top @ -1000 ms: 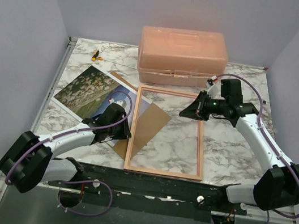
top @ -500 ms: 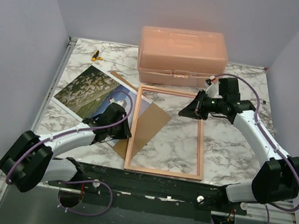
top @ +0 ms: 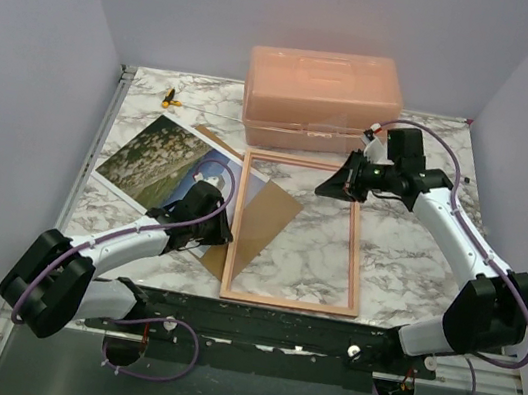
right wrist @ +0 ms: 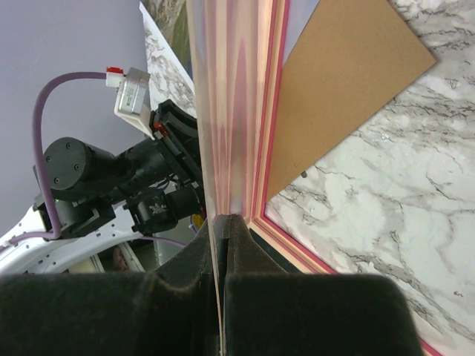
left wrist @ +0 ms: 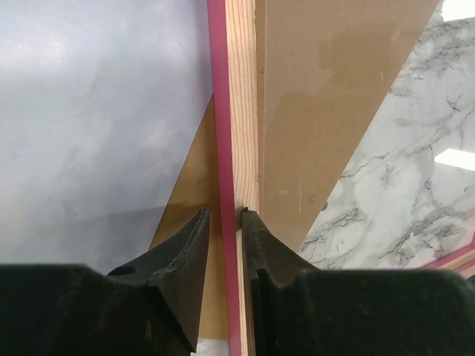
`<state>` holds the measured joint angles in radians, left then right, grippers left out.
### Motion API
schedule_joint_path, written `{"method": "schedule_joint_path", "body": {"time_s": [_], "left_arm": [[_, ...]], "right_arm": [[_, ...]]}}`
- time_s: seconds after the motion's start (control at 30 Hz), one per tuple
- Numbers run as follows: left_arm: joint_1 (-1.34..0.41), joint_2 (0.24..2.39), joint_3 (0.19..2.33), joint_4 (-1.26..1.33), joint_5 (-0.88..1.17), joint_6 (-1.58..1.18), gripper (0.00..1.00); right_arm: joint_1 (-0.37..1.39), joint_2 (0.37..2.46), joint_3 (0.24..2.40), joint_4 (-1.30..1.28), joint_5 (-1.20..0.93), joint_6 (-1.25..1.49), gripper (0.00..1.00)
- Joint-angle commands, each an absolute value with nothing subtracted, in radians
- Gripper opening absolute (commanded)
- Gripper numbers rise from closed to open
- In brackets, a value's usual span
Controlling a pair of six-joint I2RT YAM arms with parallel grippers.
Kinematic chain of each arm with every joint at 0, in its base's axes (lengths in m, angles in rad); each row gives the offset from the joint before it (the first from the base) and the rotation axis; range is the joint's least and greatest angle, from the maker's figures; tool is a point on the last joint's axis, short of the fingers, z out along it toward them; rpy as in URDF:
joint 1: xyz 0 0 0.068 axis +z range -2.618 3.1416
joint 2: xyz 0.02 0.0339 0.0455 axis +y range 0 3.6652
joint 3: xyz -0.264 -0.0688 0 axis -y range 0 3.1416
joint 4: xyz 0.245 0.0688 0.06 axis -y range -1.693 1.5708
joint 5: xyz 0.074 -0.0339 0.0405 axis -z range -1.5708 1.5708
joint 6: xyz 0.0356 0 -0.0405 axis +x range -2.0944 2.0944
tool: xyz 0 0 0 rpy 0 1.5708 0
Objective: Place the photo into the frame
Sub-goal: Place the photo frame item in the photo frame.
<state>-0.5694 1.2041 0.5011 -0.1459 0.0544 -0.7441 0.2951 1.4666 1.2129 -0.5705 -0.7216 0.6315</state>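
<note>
The frame [top: 357, 274], with a thin pink and wood border, lies in the middle of the table. The photo [top: 155, 154] lies picture side up to its left, its sky corner tucked under the frame's left rail. My left gripper [top: 220, 234] straddles that left rail [left wrist: 241, 111]. Its jaws are narrowly open, with a small gap beside the left finger. The photo's blurred sky [left wrist: 96, 111] lies left of the rail. My right gripper [top: 329, 187] is at the frame's far right corner. In the right wrist view it [right wrist: 221, 219] is shut on a thin clear sheet.
A brown backing board [top: 265, 220] lies slantwise under the frame and shows in both wrist views [left wrist: 334, 96] [right wrist: 341, 81]. A salmon-pink lidded box [top: 322, 91] stands at the back, just behind the frame. A small yellow and black object [top: 171, 97] lies at the back left.
My right gripper has moved a little toward the back left at the frame's far right corner. The left arm, photo and board have not moved.
</note>
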Motion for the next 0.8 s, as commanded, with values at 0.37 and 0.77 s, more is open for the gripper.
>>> {"method": "schedule_joint_path", "body": {"time_s": [0.37, 0.77], "left_arm": [[-0.564, 1.242, 0.491, -0.198, 0.021, -0.713, 0.24], [-0.564, 1.243, 0.490, -0.203, 0.015, -0.712, 0.24]], "right_arm": [[0.295, 1.480, 1.295, -0.597, -0.754, 0.616, 0.01], [0.290, 1.497, 1.305, -0.608, -0.759, 0.608, 0.01]]}}
